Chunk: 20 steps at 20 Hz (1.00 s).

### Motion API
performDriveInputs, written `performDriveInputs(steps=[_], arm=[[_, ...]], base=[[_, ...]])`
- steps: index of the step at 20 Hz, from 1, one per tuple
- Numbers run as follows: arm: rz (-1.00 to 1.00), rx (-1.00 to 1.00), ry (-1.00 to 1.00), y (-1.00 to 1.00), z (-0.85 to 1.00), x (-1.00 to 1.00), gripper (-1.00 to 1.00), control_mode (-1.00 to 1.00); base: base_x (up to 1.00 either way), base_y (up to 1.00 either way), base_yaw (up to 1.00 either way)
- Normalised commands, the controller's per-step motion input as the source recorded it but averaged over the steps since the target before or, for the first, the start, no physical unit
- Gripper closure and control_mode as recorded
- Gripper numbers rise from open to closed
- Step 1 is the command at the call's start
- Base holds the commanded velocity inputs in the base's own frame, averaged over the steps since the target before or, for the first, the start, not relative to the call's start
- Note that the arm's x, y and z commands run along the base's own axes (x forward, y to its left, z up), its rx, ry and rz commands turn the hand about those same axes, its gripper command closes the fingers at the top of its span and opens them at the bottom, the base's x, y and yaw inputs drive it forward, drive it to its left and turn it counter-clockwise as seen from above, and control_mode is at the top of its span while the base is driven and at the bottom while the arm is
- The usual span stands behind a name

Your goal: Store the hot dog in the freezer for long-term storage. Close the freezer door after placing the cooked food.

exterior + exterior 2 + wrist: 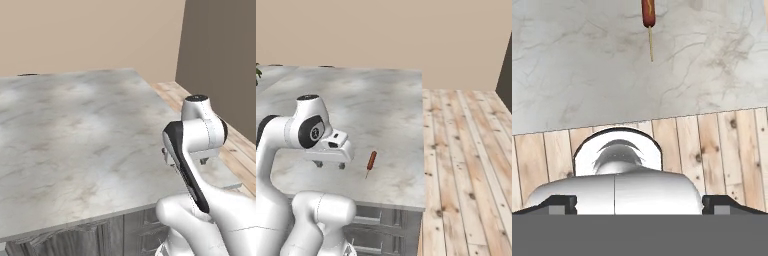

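Marble counter (356,105): broad grey-veined slab over dark drawer fronts, plank floor (471,165) to its right. Arm folded low over the near right corner of the counter.

Pincer (331,163): hangs just above the counter, jaws spread wide, nothing between them. The finger tips (562,204) sit at the far left and right of the hand view, which agrees with a fully spread stance.

Hot dog (371,161): lies flat on the counter, near the pincer on its right, not touching it, and close to the counter's right edge. Slim red-orange sausage with a thin pale stick protruding from the near end; small against the slab.

Risks, judged:
- Item is low and narrow; closing too high would miss it, too low would drive the finger tips into the marble.
- Round body may roll or skid if one finger arrives first; the edge is near, so a nudge could send it to the floor.
- Gripping the stick instead of the sausage would probably let it pivot or slip in transit.
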Motion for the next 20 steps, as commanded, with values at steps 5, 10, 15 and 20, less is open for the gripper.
performDriveInputs(steps=[5,10,15,20], arm=[[0.13,0.01,-0.01,-0.45,-0.19,0.50,-1.00,-1.00],[0.05,0.00,-0.06,-0.12,-0.22,0.31,-1.00,-1.00],[0.00,0.02,-0.05,0.00,-0.31,0.38,-1.00,-1.00],[-0.01,0.14,-0.01,0.00,-0.27,0.45,-1.00,-1.00]], base=[[0.00,0.00,0.00],[0.00,0.00,0.00],[0.00,0.00,0.00],[0.00,0.00,0.00]])
